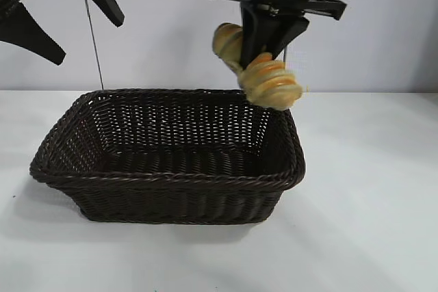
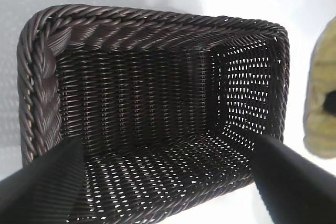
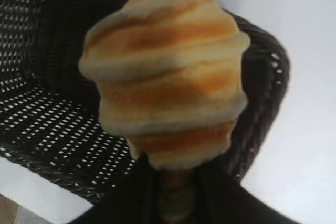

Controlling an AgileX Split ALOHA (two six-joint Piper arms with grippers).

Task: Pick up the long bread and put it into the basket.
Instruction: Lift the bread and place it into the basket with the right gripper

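Wicker basket [image 1: 171, 176] rim lay beneath the long bread [image 1: 268, 81], clamped mid-length by the right gripper [image 1: 268, 49]; premature release risked an outside drop.

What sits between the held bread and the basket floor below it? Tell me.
Nothing. In the exterior view the long bread, clamped in the right gripper, hangs above the basket at its far right corner; the left wrist view shows the basket floor bare.

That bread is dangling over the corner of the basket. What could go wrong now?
The right gripper holds the long bread near its middle, above the basket's far right corner. Released there, it might hit the braided rim and tumble onto the table. The loaf also hangs tilted, so it could slip early.
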